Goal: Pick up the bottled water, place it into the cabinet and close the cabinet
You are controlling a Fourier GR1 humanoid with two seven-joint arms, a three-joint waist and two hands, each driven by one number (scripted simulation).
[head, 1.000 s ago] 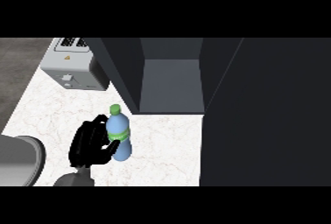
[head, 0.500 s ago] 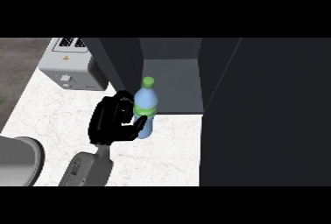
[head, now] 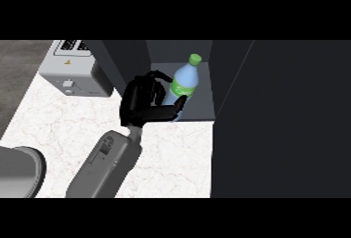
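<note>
The bottled water (head: 185,81), pale blue with a green label and green cap, leans slightly right inside the mouth of the open cabinet (head: 202,100). My left hand (head: 140,100) is shut on it from the left, with fingers curled over its upper side and the thumb across its lower part. The bottle's base is hidden behind the thumb, so I cannot tell whether it rests on the cabinet floor. The cabinet's dark door (head: 288,116) stands open at the right. My right hand shows nowhere.
A grey toaster (head: 72,69) stands on the white marble counter (head: 61,121) just left of the cabinet's left wall (head: 123,60). A grey rounded object (head: 17,172) sits at the lower left edge.
My left hand has carried the bottle up and to the right, from the counter in front of the cabinet into its opening. The forearm has stretched forward with it.
</note>
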